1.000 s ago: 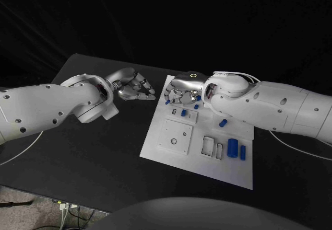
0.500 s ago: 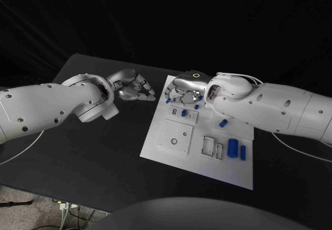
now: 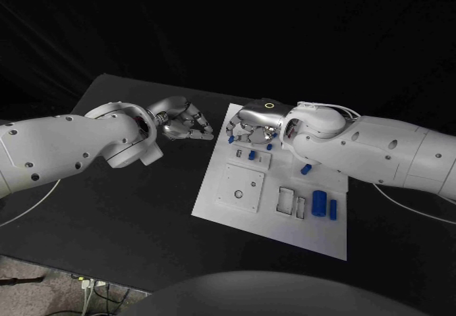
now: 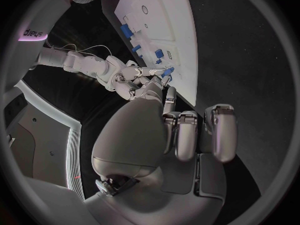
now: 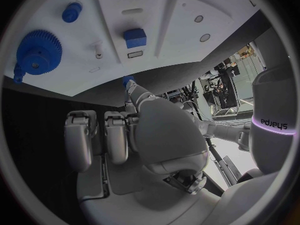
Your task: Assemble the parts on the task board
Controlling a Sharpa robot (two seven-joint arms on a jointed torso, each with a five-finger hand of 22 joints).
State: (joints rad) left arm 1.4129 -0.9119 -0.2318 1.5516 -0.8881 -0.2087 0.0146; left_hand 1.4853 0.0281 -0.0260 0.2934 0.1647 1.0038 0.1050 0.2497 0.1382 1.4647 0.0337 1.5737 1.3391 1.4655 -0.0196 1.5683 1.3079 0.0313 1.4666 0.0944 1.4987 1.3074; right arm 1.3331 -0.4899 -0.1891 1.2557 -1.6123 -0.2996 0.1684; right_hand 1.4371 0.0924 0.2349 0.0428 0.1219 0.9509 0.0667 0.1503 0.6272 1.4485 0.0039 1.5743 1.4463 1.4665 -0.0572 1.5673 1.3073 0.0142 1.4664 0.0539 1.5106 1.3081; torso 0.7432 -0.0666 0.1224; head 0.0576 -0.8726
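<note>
The white task board (image 3: 275, 224) lies in the middle of the black table. My right hand (image 3: 253, 130) hovers over the board's far left corner. Most of its fingers are curled, and a small blue part (image 5: 128, 79) is pinched at its fingertips; the same part (image 4: 167, 72) shows in the left wrist view. My left hand (image 3: 186, 124) hangs just off the board's left edge with its fingers (image 4: 187, 135) curled in and nothing in them. A blue gear (image 5: 39, 50), a small blue peg (image 5: 72, 11) and a blue block (image 5: 134, 36) sit on the board below my right hand.
Further blue parts lie on the board: one (image 3: 253, 156) near the square recess, one (image 3: 306, 169) at mid-right, and two long ones (image 3: 320, 203) (image 3: 335, 209) at the near right. The two hands are close together above the board's far left edge.
My right hand has edged slightly farther over the board's corner and turned a little. My left hand has barely moved.
</note>
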